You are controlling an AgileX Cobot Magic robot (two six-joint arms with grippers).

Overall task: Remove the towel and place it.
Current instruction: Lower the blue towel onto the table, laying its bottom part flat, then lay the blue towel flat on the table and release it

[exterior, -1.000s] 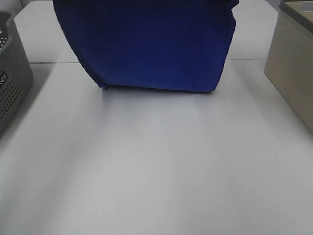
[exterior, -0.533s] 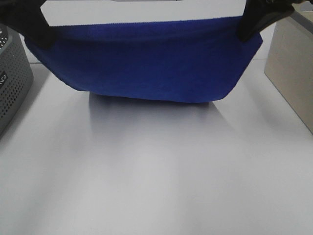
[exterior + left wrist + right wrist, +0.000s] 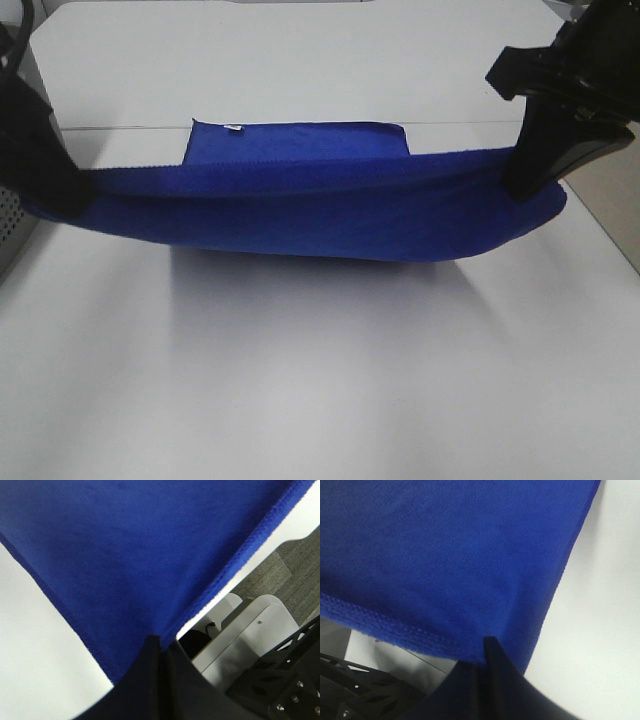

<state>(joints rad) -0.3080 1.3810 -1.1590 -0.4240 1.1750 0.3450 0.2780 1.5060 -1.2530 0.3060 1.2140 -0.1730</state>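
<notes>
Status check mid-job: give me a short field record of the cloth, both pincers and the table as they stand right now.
item: large royal-blue plush towel
towel state: near stitched edge lifted and stretched between both pincers, sagging in the middle
far part: lies flat on the white table
marker: small white tag at the far left corner
left pincer: shut on the towel's left end
right pincer: shut on the towel's right end
released: not yet
</notes>
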